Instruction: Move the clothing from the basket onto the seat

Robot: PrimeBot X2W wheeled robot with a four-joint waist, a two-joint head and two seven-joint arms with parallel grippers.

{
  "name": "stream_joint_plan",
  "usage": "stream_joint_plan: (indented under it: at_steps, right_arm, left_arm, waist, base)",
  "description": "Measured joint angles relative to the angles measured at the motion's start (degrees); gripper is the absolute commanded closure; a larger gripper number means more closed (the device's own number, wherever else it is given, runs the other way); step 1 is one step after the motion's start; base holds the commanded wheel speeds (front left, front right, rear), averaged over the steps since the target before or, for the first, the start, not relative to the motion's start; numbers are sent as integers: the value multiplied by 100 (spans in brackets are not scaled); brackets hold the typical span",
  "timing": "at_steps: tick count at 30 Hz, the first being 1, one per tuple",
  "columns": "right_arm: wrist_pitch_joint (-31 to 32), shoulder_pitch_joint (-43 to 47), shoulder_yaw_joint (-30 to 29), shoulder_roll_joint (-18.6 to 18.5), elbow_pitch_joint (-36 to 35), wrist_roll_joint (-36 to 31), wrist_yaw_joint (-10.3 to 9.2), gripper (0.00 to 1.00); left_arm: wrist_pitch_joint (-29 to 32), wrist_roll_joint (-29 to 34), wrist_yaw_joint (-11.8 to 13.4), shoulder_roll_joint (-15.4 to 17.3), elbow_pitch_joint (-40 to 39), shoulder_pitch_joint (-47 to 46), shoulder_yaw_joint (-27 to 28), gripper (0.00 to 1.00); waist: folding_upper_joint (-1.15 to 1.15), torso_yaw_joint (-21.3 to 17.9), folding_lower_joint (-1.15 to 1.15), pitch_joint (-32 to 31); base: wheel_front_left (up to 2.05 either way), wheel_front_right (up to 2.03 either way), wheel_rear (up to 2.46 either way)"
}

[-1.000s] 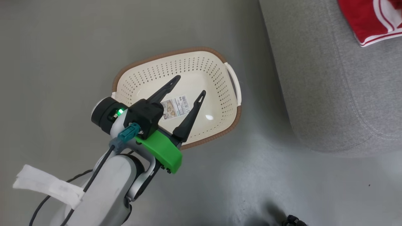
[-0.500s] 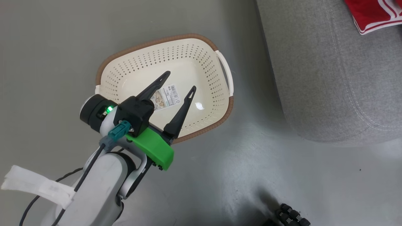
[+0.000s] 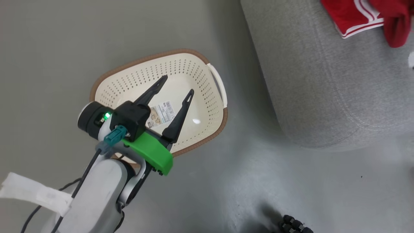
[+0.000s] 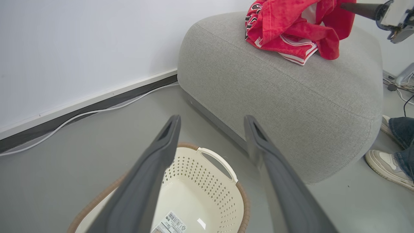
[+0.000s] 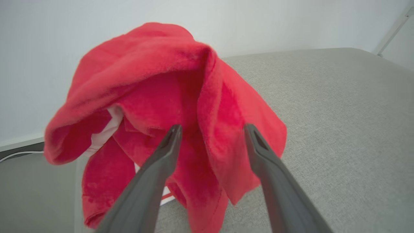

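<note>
**Q:** Left wrist view, nearest first: what is being shown?

**A:** The left gripper [image 4: 212, 118] is being held with fingers apart above the basket [image 4: 200, 174], whose base label is showing. Beyond it, the clothing [image 4: 284, 29] is being carried on top of the seat [image 4: 291, 97].

**Q:** And the right gripper [image 5: 212, 127]?

**A:** Its fingers are being held spread, with red cloth bunched just past the tips. No pinch is being seen.

**Q:** How is handling being judged?

**A:** The clothing is being judged soft, light and limp, and likely to sag and trail. A raised fold or the striped hem is being recommended as the hold point.
</note>
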Motion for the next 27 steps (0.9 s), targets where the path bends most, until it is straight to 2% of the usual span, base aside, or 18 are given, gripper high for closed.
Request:
stream_joint_plan:
  at_steps: [7, 13, 22, 27]
  right_arm:
    - [-94, 550, 31, 34, -62, -18, 89, 0]
    - [-98, 754, 58, 89, -336, -40, 185, 0]
    - [-108, 1202, 160, 310, -504, -77, 286, 0]
    - [-108, 1565, 258, 560, -572, -68, 327, 0]
  left_arm:
    - [-277, -134, -1, -53, 308, 266, 43, 0]
    - [-533, -396, -1, -225, 622, 500, 141, 0]
    - [-811, -695, 8, -452, 1067, 861, 237, 0]
    - [-914, -760, 142, -481, 1335, 1099, 383, 0]
  waist:
    - [0, -108, 0, -416]
    - [0, -116, 0, -936]
    - [0, 44, 0, -1638]
    - [0, 213, -1, -2022]
  base:
    - [0, 0, 0]
    - [0, 0, 0]
    - [0, 0, 0]
    - [0, 0, 0]
